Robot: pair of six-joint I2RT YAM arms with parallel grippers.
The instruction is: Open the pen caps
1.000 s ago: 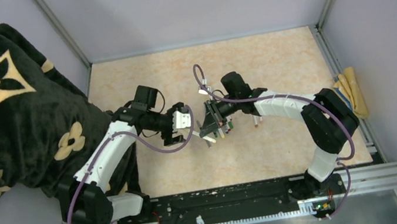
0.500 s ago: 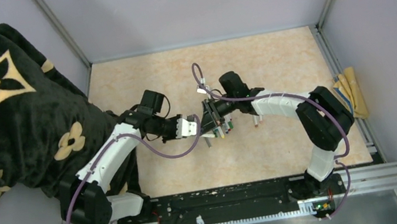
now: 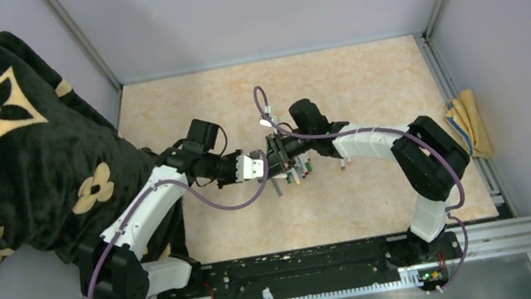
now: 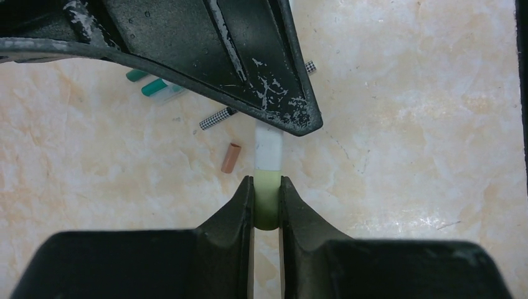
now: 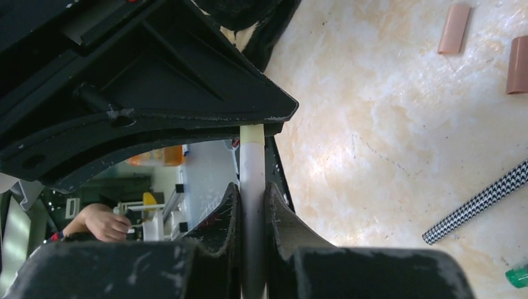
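Left claw (image 4: 266,185) is pinching the pale-green cap (image 4: 266,210); right claw (image 5: 252,190) is clamping the white pen barrel (image 5: 251,163), both hovering over mid-table (image 4: 405,124). Best pulling straight apart along the pen's axis, without bending.

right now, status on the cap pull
Left gripper shut on pale green cap. Right gripper shut on white pen barrel. Cap not yet off. Loose brown cap on table, clear of the pull.

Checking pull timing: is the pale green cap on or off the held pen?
On: the cap, pinched by the left gripper, sits flush against the white barrel that the right gripper holds; no gap shows.
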